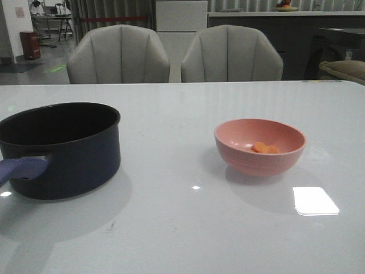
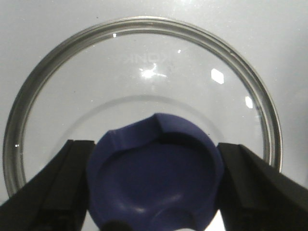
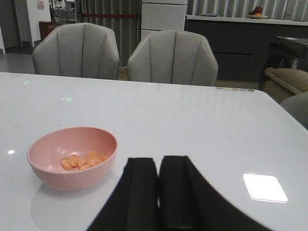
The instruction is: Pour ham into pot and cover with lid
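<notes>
The pot (image 1: 63, 151), dark and round with a blue-purple handle (image 1: 20, 169), stands at the table's left in the front view. To its right a pink bowl (image 1: 259, 147) holds the orange ham (image 1: 264, 148) slices. Neither arm shows in that view, nor does the lid. In the left wrist view the glass lid (image 2: 144, 72) is held above the white table, and my left gripper (image 2: 155, 147) has a finger pressed against each side of its dark blue knob (image 2: 154, 183). My right gripper (image 3: 159, 163) is shut and empty, just right of the bowl (image 3: 72, 156) and ham (image 3: 82, 161).
Two grey chairs (image 1: 174, 54) stand behind the table's far edge (image 1: 182, 83). A bright light reflection (image 1: 315, 201) lies on the tabletop to the right of the bowl. A counter and a further seat are in the background.
</notes>
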`<state>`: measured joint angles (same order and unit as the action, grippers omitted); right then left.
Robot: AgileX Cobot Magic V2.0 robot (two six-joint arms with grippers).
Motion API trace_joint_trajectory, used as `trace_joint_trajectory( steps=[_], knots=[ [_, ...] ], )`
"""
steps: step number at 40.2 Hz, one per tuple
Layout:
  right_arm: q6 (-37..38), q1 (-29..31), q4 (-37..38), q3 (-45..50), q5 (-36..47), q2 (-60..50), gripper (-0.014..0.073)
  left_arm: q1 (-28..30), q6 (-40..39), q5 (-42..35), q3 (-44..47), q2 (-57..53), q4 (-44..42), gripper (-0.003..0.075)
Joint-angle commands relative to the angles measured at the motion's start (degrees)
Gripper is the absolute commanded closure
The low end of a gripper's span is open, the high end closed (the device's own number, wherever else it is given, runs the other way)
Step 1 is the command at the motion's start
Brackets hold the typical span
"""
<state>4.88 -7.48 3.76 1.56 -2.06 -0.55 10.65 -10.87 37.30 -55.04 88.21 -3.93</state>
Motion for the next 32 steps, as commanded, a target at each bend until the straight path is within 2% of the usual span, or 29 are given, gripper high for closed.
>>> trace_joint_trajectory(
  steps=[1, 15, 24, 32],
  knots=[
    [-0.5, 0.3, 0.6, -0.3, 4.9, -1.2, 0.0444, 0.0, 0.3, -4.0, -1.4, 0.4, 0.9, 0.0371],
    [-0.5, 0.3, 0.6, -0.3, 4.9, -1.2, 0.0444, 0.0, 0.3, -5.6, -1.8, 5.6, 0.9, 0.0353],
    [-0.5, 0.3, 0.6, -0.3, 4.9, -1.2, 0.0444, 0.0, 0.3, -7.0, -1.9, 5.5, 0.9, 0.0159],
    [-0.5, 0.3, 0.6, -0.3, 4.9, -1.2, 0.0444, 0.0, 0.3, -6.7, -1.9, 5.5, 0.9, 0.0145]
  ],
)
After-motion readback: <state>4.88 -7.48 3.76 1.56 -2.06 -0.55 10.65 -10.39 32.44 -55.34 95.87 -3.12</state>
